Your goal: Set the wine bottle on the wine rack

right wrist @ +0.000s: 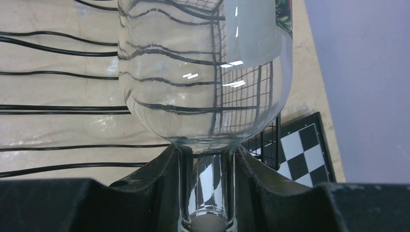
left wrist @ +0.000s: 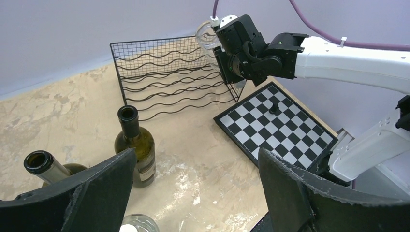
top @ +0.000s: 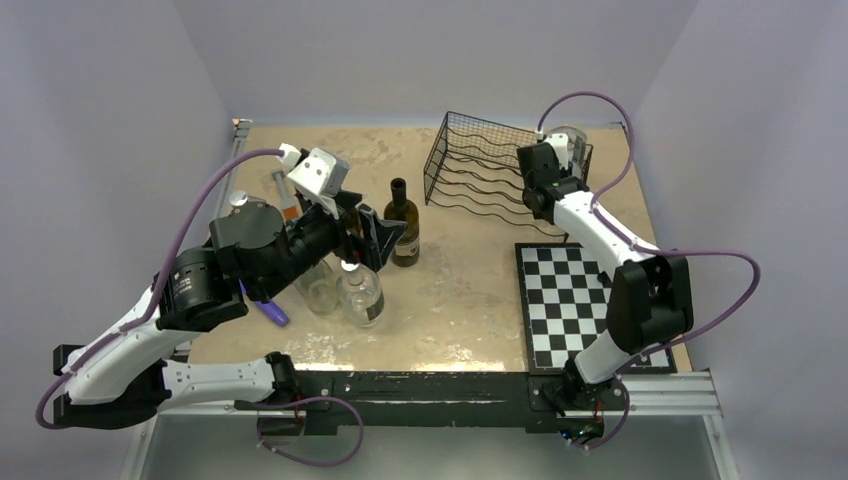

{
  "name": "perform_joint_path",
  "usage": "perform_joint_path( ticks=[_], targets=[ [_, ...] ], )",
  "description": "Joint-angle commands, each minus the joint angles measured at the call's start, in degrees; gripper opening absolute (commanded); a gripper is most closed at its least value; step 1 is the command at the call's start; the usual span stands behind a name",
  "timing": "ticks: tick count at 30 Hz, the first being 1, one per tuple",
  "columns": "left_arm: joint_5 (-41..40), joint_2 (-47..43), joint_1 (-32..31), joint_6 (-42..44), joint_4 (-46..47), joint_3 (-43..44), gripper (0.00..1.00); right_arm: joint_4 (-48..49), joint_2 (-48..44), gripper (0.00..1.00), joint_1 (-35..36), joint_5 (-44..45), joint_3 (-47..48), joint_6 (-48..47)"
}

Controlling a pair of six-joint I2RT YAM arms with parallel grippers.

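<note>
A clear glass wine bottle [right wrist: 203, 72] is held by its neck in my right gripper [right wrist: 207, 188], which is shut on it. From above, that bottle [top: 568, 140] hangs at the right end of the black wire wine rack [top: 470, 165], with the right gripper [top: 555, 162] beside the rack's side wall. The rack's wavy wires [right wrist: 58, 108] lie just behind the glass. My left gripper [left wrist: 196, 193] stands open with nothing between its fingers [left wrist: 96, 188]. It hovers near a dark green bottle [left wrist: 135, 150] standing upright.
A second green bottle [left wrist: 48, 166] and two clear bottles [top: 340, 288] crowd under the left gripper [top: 372, 238]. A black-and-white chessboard [top: 575, 295] lies at the right front, with a small dark piece [left wrist: 274, 107] on it. A blue pen [top: 268, 312] lies by the left arm.
</note>
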Motion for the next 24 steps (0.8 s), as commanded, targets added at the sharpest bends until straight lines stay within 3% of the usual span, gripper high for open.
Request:
perform_joint_path(
  ticks=[1, 7, 10, 12, 18, 24],
  targets=[
    [-0.8, 0.5, 0.1, 1.6, 0.2, 2.0, 0.99, 15.2, -1.1, 0.0, -1.1, 4.3, 1.1, -2.7],
    [-1.0, 1.2, 0.1, 2.0, 0.1, 2.7, 0.99, 14.8, 0.3, 0.0, -2.0, 2.7, 0.5, -3.5],
    [-1.0, 1.4, 0.1, 1.9, 0.0, 2.7, 0.99, 12.2, 0.8, 0.38, -2.5, 0.9, 1.5, -4.0],
    [-1.2, 1.4, 0.1, 1.6, -0.2, 2.7, 0.99, 11.0, 0.5, 0.53, -2.8, 0.2, 1.7, -3.6],
    [-1.8, 1.0, 0.1, 1.0, -0.2, 2.3, 0.99, 6.9, -0.9, 0.79, -4.3, -1.4, 2.1, -1.9],
    [-2.5, 0.6, 0.1, 0.4, -0.9, 1.8, 0.99, 3.0, -5.8, 0.93, -4.5, -6.2, 4.0, -2.8]
  ],
)
